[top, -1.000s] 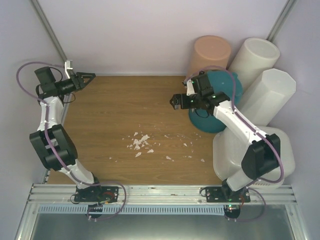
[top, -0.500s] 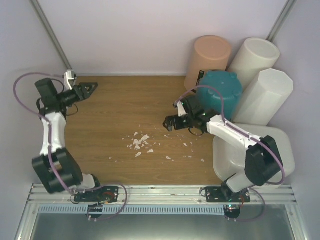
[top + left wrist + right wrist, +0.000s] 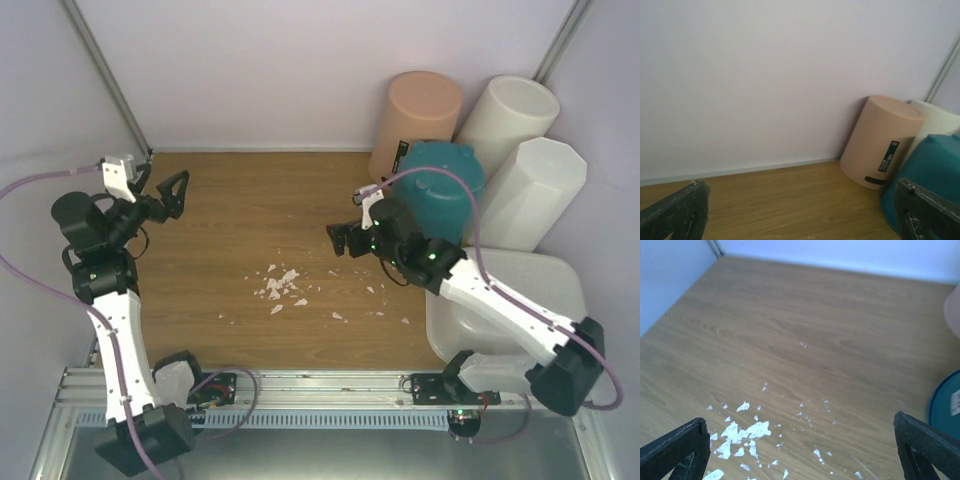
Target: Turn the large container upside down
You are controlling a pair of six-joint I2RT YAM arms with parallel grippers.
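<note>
wooden tabletop (image 3: pixel 230 230) is carrying everything. large container (image 3: pixel 555 285) is sitting at its near right corner, open side seemingly up, with the right arm crossing above it and both hands well apart from it. tall bins are standing in the far right corner: octagonal white bin (image 3: pixel 535 190), round white bin (image 3: pixel 505 110), peach bin (image 3: pixel 420 115), and teal bin (image 3: pixel 440 180) in front. left hand (image 3: pixel 172 190) is hovering near the far left edge, fingers spread, empty. right hand (image 3: pixel 340 238) is hanging just left of the teal bin, likewise spread. white scraps (image 3: pixel 280 285) are lying mid-tabletop.
</note>
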